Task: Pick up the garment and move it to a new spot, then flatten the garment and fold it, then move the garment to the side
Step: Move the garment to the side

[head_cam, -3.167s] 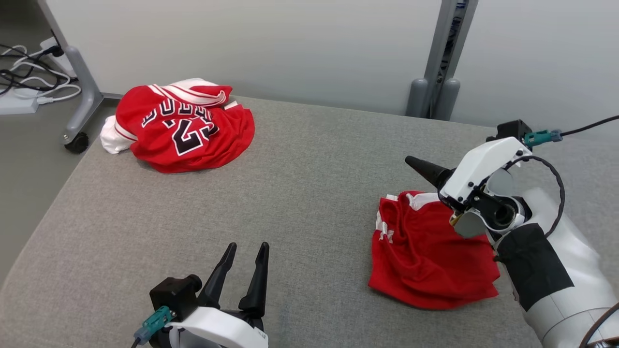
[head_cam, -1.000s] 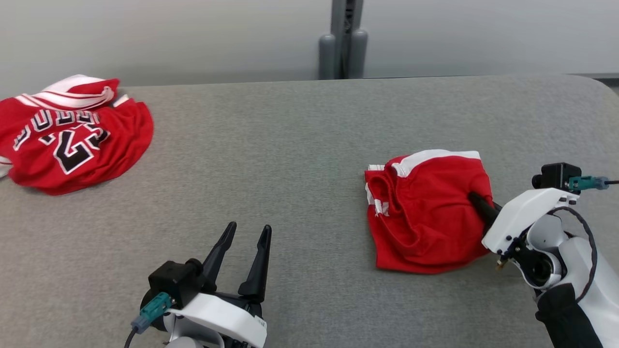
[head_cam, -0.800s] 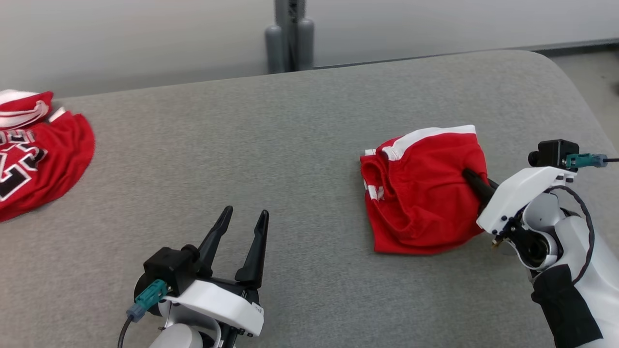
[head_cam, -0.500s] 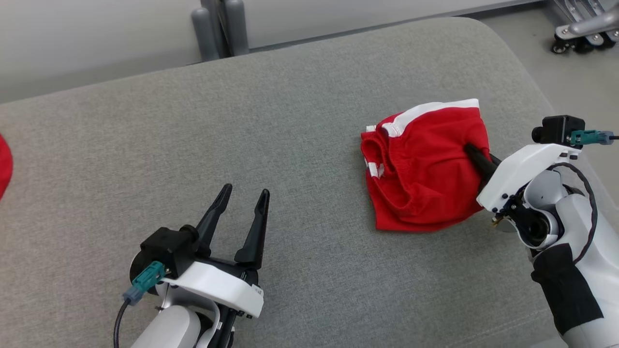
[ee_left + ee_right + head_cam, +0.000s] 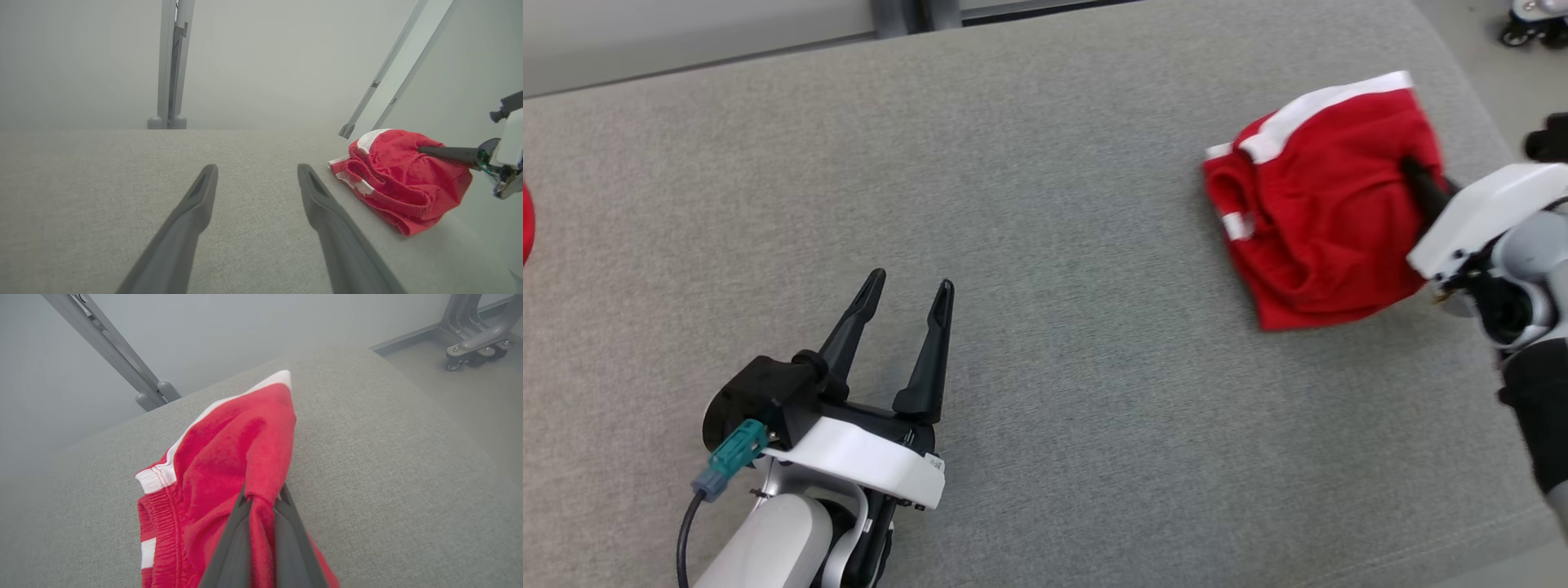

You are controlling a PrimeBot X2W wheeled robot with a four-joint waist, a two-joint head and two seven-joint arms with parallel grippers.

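**Head view: red garment pinched at the table's right end**

Head view has the red garment (image 5: 1323, 212) lying bunched on the grey table (image 5: 1054, 245), close to its rounded right edge and towards the far side. A white band runs along the garment's far edge, and a ribbed waistband with a small white patch curls along its left side.

The right jaws are closed on a fold at the garment's right side. One dark finger (image 5: 1421, 184) shows against the cloth ahead of the white wrist housing (image 5: 1478, 216). In the right wrist view the two fingers (image 5: 229, 555) stand almost together with a ridge of red cloth (image 5: 229, 457) squeezed between them. The cloth rises from the pinch to a peak, and bare table (image 5: 388, 457) lies beyond it.

The left jaws stand wide apart and hold nothing. Their fingers (image 5: 929, 351) point up the view over bare table near its front, well apart from the garment. The left wrist view looks between those spread fingers (image 5: 188, 228) across the table (image 5: 81, 183). It shows the garment (image 5: 404, 179) at the right as a low heap, its lower edge resting on the surface. The right arm's fingers (image 5: 445, 152) reach into its upper part from the side.

A sliver of another red cloth (image 5: 526, 233) shows at the left edge of the head view. A grey post (image 5: 171, 61) stands behind the table against a pale wall. A wheeled metal base (image 5: 474, 339) sits on the floor past the table's corner.
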